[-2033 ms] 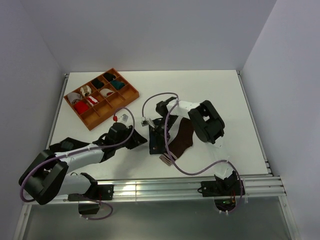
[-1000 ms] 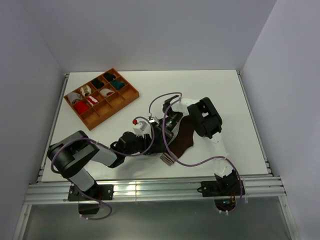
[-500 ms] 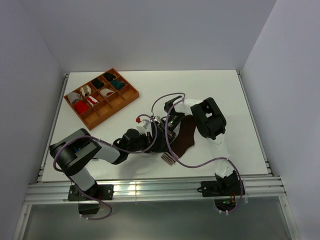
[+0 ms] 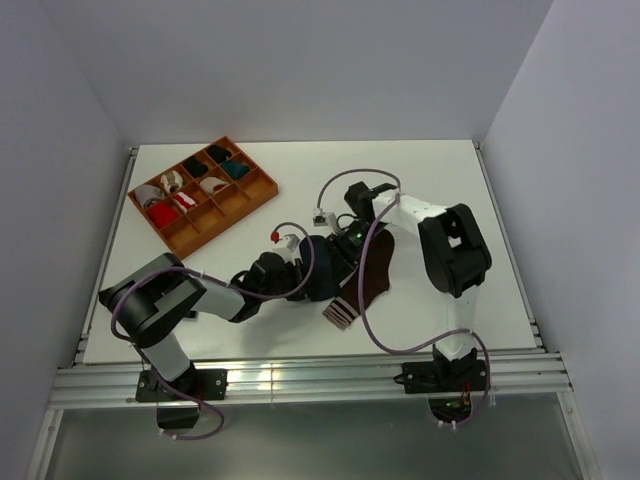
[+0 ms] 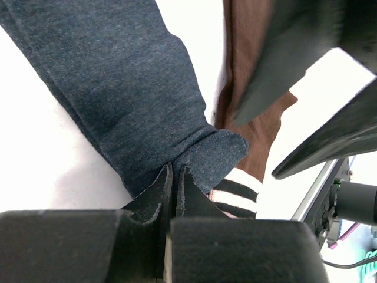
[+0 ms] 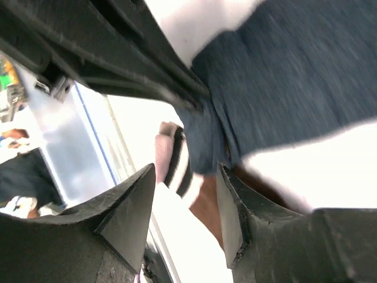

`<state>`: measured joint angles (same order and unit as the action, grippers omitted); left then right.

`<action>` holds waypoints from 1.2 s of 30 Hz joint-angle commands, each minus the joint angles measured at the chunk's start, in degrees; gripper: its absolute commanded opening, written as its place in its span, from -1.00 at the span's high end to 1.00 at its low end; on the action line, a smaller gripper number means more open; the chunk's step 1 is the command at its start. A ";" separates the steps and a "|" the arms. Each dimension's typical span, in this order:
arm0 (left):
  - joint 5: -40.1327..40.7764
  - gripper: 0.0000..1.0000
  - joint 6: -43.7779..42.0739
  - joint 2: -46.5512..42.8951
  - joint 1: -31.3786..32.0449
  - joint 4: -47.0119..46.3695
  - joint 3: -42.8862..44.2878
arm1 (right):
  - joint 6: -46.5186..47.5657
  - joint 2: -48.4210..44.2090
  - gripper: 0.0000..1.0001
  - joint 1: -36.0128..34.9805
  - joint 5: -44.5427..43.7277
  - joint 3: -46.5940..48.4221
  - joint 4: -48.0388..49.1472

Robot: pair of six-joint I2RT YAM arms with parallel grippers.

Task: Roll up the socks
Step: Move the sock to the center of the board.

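The navy sock [image 5: 118, 76] lies flat, partly over the brown sock [image 5: 250, 65], whose pale-striped cuff [image 5: 235, 197] pokes out beside it. My left gripper [image 5: 174, 172] is shut on the navy sock's folded edge, low over the table near the middle [image 4: 303, 273]. My right gripper [image 6: 182, 215] hovers open just above the same spot [image 4: 342, 258]. Nothing is between its fingers [image 6: 232, 218]; the striped cuff [image 6: 177, 162] and the navy sock [image 6: 283, 82] lie below them. From above, the navy sock [image 4: 325, 272] is mostly visible between both grippers and the brown sock [image 4: 376, 272] lies to its right.
An orange divided tray [image 4: 229, 222] with several small rolled bundles stands at the back left. The aluminium rail [image 4: 300, 378] runs along the near table edge. Both arms and their cables crowd the table's middle.
My left gripper slid right to the navy sock and shut on its edge. My right gripper opened, let go of the sock and drew back to the right.
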<state>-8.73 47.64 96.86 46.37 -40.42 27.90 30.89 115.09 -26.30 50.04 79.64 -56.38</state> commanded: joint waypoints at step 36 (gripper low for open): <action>-12.01 0.99 -4.40 1.49 -5.94 25.91 3.12 | -0.31 -17.52 0.18 13.03 -40.47 -15.66 18.85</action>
<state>-20.47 46.15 96.79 40.14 -26.89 33.17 28.91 101.60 -13.28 8.71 63.53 -39.11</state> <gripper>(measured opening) 0.034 0.407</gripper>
